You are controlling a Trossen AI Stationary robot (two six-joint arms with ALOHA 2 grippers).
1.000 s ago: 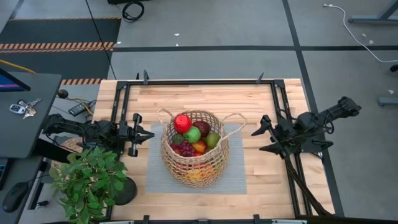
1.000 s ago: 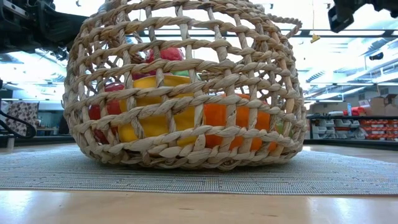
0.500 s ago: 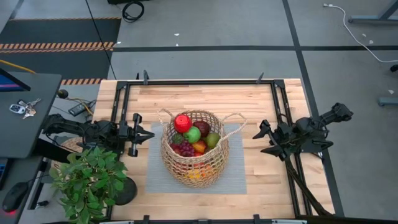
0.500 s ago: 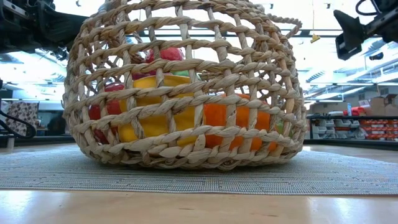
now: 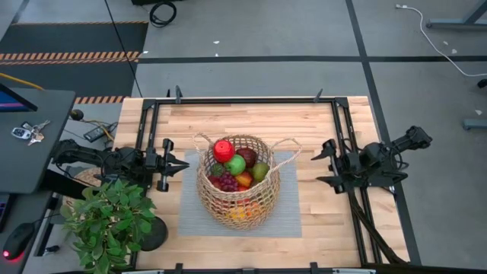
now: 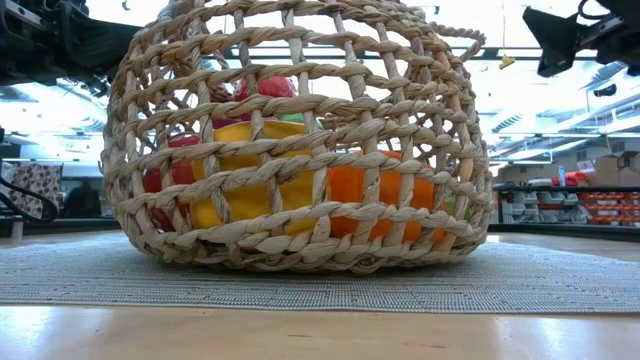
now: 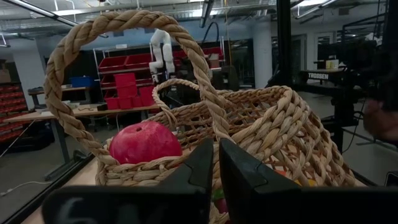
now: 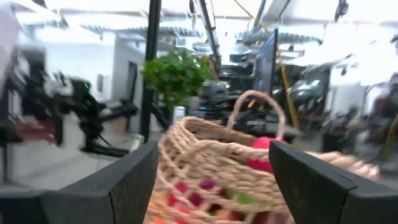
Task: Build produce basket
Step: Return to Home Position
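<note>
Shifted slightly since a second ago, the right gripper (image 5: 325,162) hangs wide open and empty, well clear of the round tan wicker basket (image 5: 204,188): loading looks done. Low view: toy fruits (image 6: 347,187) fill it. Left wrist view: the left gripper (image 7: 216,148), closed and empty, waits just short of its handle (image 7: 74,56).

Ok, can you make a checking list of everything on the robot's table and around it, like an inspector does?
Surface: wooden table with a grey mat in the middle.
Job's things: basket stands on the mat; the produce is piled inside it with a red apple on top; none seen outside it.
Clutter: potted plant at the table's left edge; keys on a dark side desk.
Grippers: left end effector shut and empty, left of the basket; right end effector open and empty, right of the basket, apart from it.
Cables: black cables run by the right arm; white cable lies on the floor.
Surroundings: grey floor with striped tape.
</note>
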